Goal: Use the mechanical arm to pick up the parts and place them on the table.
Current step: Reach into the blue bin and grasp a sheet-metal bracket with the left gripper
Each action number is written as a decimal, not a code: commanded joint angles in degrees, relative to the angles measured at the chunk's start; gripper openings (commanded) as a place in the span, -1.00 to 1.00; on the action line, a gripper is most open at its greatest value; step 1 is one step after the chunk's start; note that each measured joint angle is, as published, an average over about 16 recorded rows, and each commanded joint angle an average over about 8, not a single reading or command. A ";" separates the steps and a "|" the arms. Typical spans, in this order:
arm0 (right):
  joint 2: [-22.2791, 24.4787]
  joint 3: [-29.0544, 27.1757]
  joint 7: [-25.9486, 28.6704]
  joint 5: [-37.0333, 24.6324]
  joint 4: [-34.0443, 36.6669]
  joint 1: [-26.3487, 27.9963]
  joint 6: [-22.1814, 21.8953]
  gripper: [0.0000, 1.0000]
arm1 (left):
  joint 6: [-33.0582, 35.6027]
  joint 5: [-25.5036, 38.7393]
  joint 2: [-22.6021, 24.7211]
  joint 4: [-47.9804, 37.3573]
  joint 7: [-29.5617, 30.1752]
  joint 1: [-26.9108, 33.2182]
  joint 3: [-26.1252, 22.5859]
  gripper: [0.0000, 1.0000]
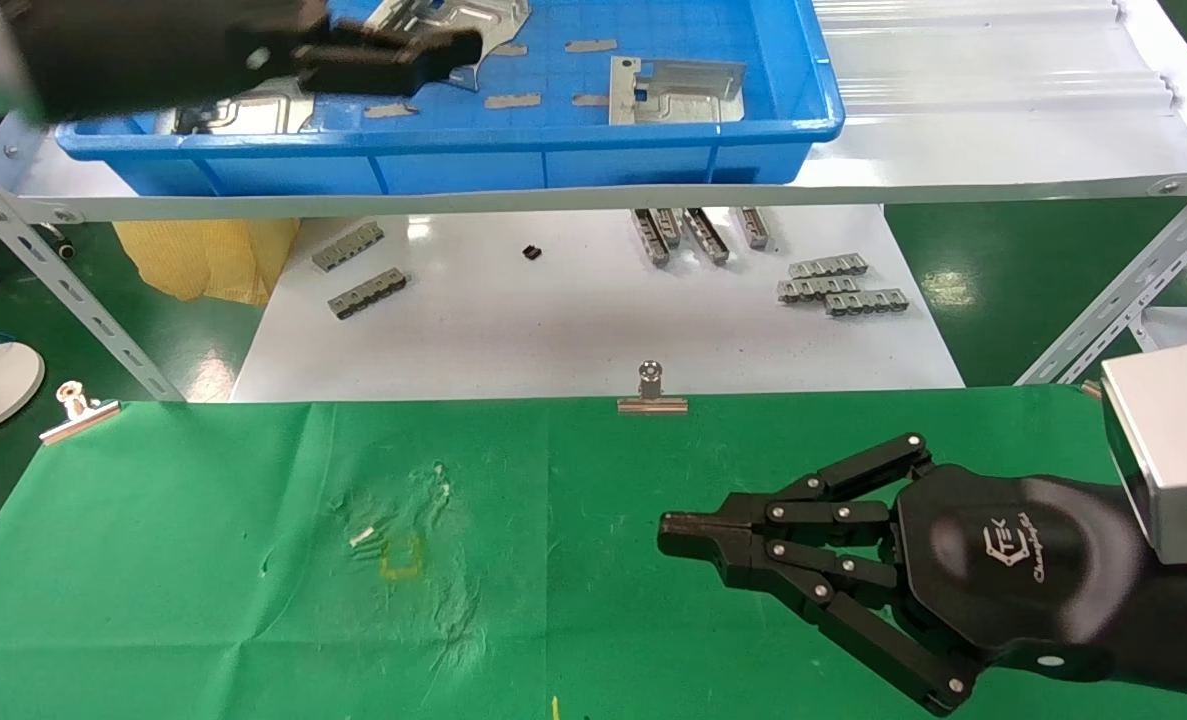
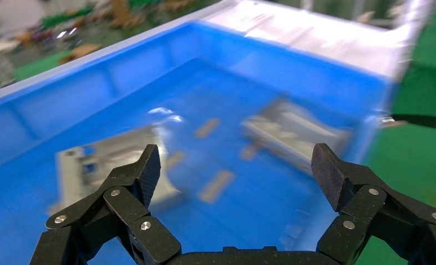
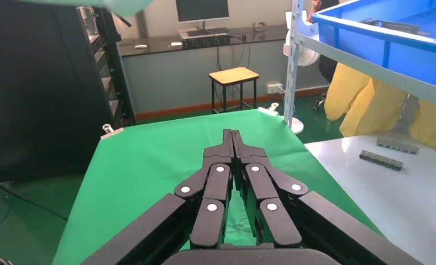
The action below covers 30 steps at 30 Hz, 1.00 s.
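Green table (image 1: 253,600): wrinkled cloth fills the foreground, pinned at its far edge by silver clips (image 1: 651,392). No part lies on it.

White shelf (image 1: 1003,160) beyond the table, carrying a blue bin (image 1: 453,165); under it a white board (image 1: 573,330) with small grey ridged bars (image 1: 841,289) in loose groups.

Bin: it holds the parts — one plate (image 1: 675,90) toward its right side, one (image 1: 453,20) near the far wall and one (image 1: 243,110) at the left, both partly behind my left arm. Thin grey strips (image 1: 513,100) lie on the bin floor between them.

My left gripper (image 2: 235,165) hangs over the bin's interior, fingers (image 2: 143,171) spread wide with nothing between them; in the left wrist view two plates (image 2: 116,160) lie blurred on the blue floor below.

My right gripper (image 1: 678,530) hangs high over the table's right half, pointing toward its middle — fingertips pressed together, holding nothing, well apart from the bin.
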<state>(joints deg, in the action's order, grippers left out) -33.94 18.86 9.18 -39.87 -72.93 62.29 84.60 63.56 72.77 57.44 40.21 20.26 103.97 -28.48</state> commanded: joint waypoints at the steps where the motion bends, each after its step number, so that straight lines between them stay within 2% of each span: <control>1: 0.00 0.00 0.00 0.00 0.00 0.00 0.00 -1.00 | -1.66 4.15 4.12 -7.37 -0.07 5.44 -2.19 1.00; 5: 0.00 0.01 0.00 0.01 0.00 0.00 0.00 -1.00 | -8.45 8.43 10.78 -19.80 -0.66 11.39 -4.22 1.00; 9: 0.01 0.01 -0.01 0.01 0.00 0.00 0.00 -1.00 | -16.63 11.17 15.86 -28.57 -0.84 14.36 -5.43 0.96; 10: 0.01 0.02 -0.01 0.01 0.00 0.00 -0.01 -1.00 | -18.48 11.69 16.85 -30.15 -0.86 14.70 -5.69 0.83; 11: 0.01 0.02 -0.01 0.01 0.00 0.00 -0.01 -0.93 | -20.14 12.14 17.71 -31.48 -0.88 14.92 -5.94 0.60; 12: 0.01 0.02 -0.01 0.01 0.00 0.00 -0.01 -0.76 | -21.46 12.50 18.39 -32.52 -0.88 15.02 -6.15 0.35; 16: 0.01 0.02 -0.01 0.02 0.00 0.01 -0.01 0.24 | -24.32 13.44 19.89 -34.70 -0.65 14.81 -6.96 -0.65; 17: 0.01 0.02 -0.01 0.02 0.00 0.01 -0.01 0.49 | -24.57 13.58 20.02 -34.86 -0.52 14.69 -7.13 -0.86; 18: 0.01 0.03 -0.01 0.02 0.00 0.01 -0.01 0.74 | -24.68 13.69 20.07 -34.93 -0.35 14.59 -7.30 -0.98; 19: 0.01 0.03 -0.01 0.02 0.00 0.01 -0.01 0.93 | -24.72 13.79 20.11 -34.95 -0.16 14.48 -7.48 -1.00; 20: 0.01 0.03 -0.01 0.02 0.00 0.01 -0.01 1.00 | -24.72 13.89 20.12 -34.95 0.06 14.39 -7.65 -1.00; 30: 0.02 0.04 -0.02 0.03 0.00 0.01 -0.02 1.00 | -23.05 15.19 19.85 -34.49 0.73 14.40 -9.51 -1.00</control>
<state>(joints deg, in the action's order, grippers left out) -33.92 18.90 9.16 -39.84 -72.93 62.30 84.58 40.94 87.79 77.26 5.66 20.82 118.44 -37.86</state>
